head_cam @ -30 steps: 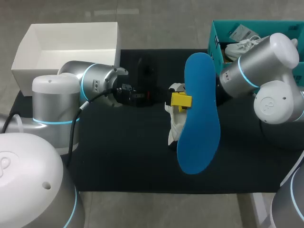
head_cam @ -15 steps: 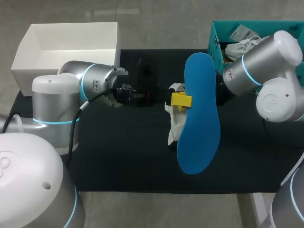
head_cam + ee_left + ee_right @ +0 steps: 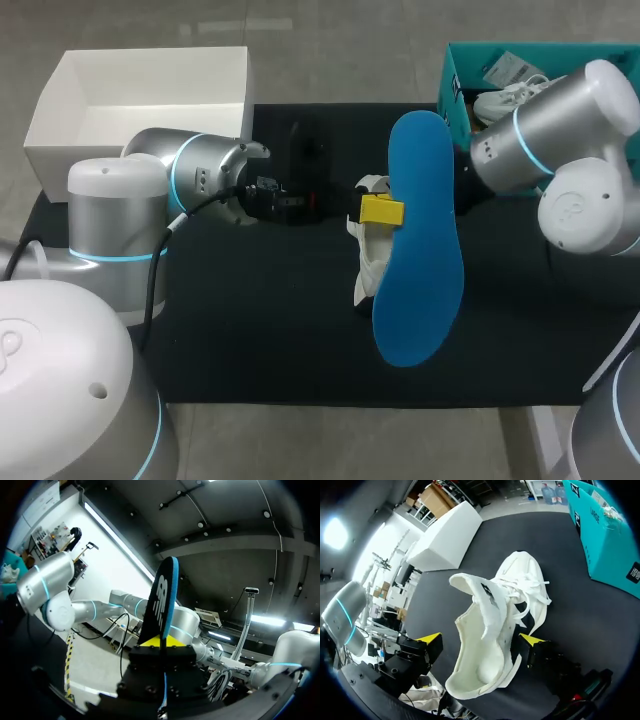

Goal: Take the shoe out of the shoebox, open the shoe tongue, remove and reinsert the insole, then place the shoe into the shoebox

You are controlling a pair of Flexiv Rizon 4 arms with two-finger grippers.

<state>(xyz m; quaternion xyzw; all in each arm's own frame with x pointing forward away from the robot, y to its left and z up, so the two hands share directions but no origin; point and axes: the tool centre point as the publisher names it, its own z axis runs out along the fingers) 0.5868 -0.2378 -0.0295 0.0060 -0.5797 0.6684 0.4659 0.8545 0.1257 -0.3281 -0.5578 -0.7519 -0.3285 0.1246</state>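
Head view, left pincer [image 3: 381,210] gripping blue insole [image 3: 422,260]

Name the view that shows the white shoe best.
Right wrist view: the whole white shoe shows, tongue lifted, opening exposed. In the head view the blue insole covers most of it; the left wrist view shows none.

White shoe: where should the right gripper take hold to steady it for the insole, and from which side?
Probably the two heel sides, coming from the heel end. The white shoe turns its heel and open mouth to the right gripper, tongue lifted, so its fingers fit either side and leave the mouth free for the blue insole in the left gripper.
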